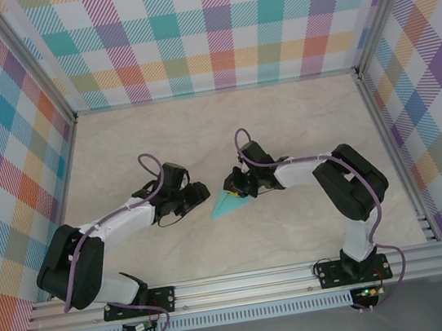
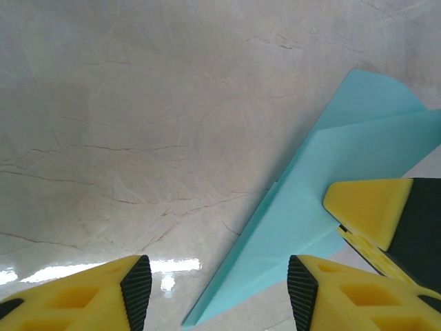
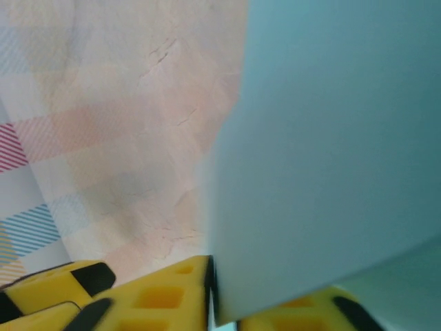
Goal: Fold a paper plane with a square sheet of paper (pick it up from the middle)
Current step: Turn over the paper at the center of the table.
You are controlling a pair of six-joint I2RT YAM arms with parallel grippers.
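turquoise paper plane (image 1: 228,205), just one, pinched in the right jaws, left jaws parted, empty

- I see the paper plane (image 1: 227,205) as a slim turquoise dart, folded in overlapping layers, with a long straight crease running down its length.
- Its pointed tip aims toward the near left corner of the table (image 1: 160,141), and its wide tail end points toward the far right.
- It sits about midway between the table's left and right edges, a little closer to the near edge than the far one.
- Its side edge is pinched in the right gripper (image 1: 239,189); I cannot tell whether the tip touches the table.
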